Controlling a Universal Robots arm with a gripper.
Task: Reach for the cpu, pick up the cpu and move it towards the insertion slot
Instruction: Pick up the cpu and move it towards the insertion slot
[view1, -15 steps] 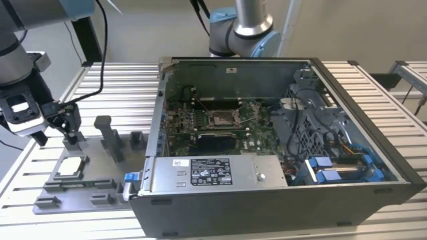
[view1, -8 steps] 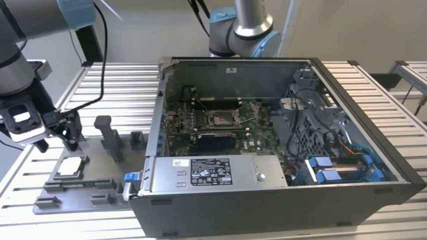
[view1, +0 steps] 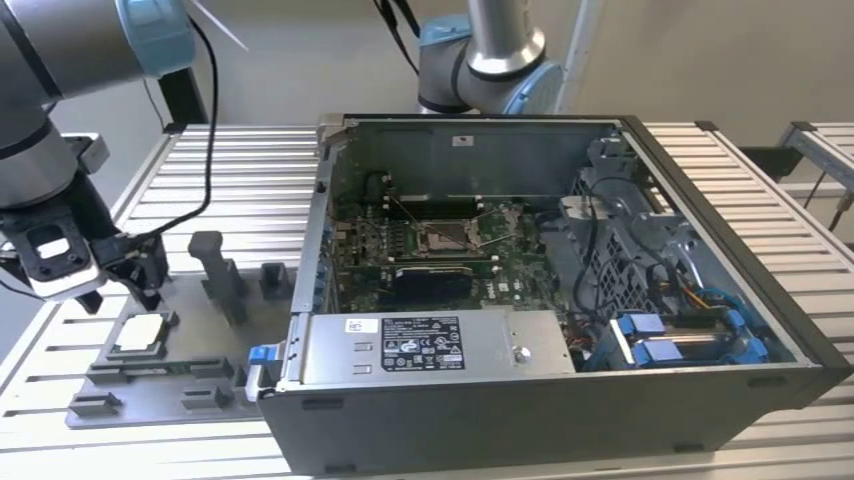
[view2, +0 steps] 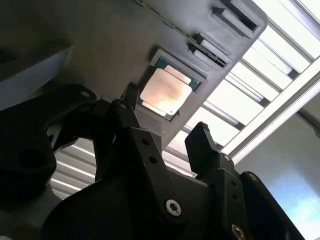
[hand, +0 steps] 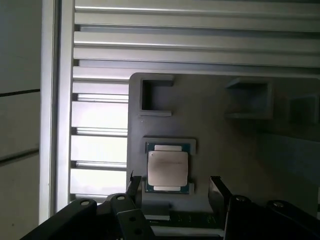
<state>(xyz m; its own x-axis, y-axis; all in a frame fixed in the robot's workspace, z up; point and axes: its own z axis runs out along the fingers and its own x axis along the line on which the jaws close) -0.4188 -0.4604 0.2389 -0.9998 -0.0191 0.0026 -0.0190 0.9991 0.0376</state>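
Observation:
The cpu (view1: 140, 333), a small flat square chip with a silvery top, lies in a recess of the grey plastic plate (view1: 187, 385) at the exterior view's left. My gripper (view1: 120, 297) hangs just above it and is open, its black fingers apart with nothing between them. Both wrist views show the cpu (view2: 165, 92) (hand: 168, 167) just beyond the fingertips (view2: 202, 140) (hand: 216, 186). The insertion slot (view1: 447, 237) is a silver-framed square socket on the motherboard inside the open computer case (view1: 721, 290), well off toward the exterior view's right.
Upright grey blocks (view1: 214, 268) stand on the plate between the gripper and the case wall. A power supply (view1: 414, 345) sits along the case's near edge, with blue-clipped cables (view1: 667, 335) beside it. A second arm's base (view1: 481, 60) rises behind the case. A slatted aluminium table (view1: 254, 170) carries everything.

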